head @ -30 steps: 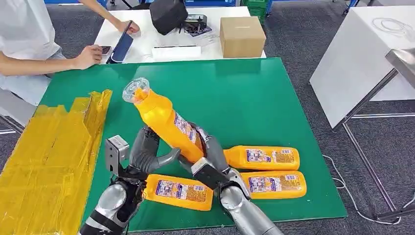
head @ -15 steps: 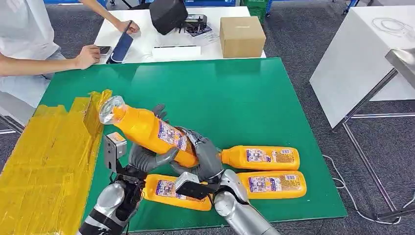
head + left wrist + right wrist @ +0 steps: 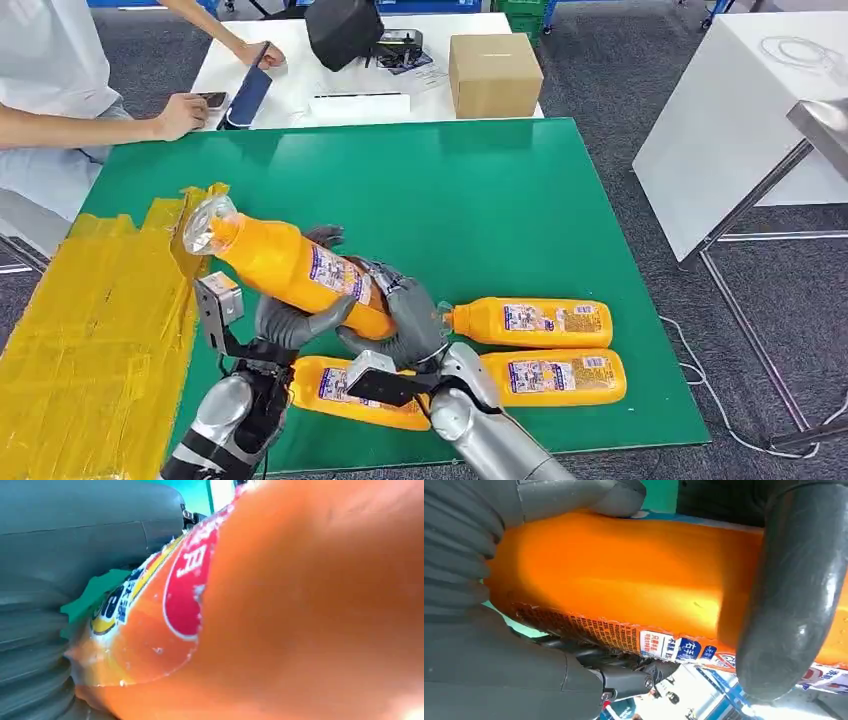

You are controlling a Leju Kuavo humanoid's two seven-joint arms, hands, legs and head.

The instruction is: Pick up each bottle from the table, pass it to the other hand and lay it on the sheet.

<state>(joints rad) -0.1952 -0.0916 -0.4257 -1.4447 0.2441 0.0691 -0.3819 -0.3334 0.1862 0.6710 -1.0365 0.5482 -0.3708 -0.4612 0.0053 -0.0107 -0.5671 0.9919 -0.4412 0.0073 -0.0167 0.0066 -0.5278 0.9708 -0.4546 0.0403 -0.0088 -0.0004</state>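
You are working the handover right now: the held bottle [image 3: 290, 268] is lying tilted above the green worktop [image 3: 480, 200], its clear cap end pointing toward the yellow sheet [image 3: 100, 320], and both robot hands are wrapping it at once. The left robot hand [image 3: 290, 322] is cupping the body from below with its thumb across the label, and the right robot hand [image 3: 400, 318] is closing around the base end; in the right wrist view a dark finger [image 3: 794, 605] is curling over the orange body [image 3: 624, 575], so that grip looks firm. To do this well, you are probably best confirming the left robot hand's fingers are bearing on the bottle before loosening the right, then releasing gradually so the liquid-heavy body is not swinging. Keep the bottle low and near level while carrying it across to the sheet, since a smooth wet-looking surface may be slipping easily. 3 more bottles [image 3: 530, 322] are lying on the worktop just beside the hands, so avoid knocking them.
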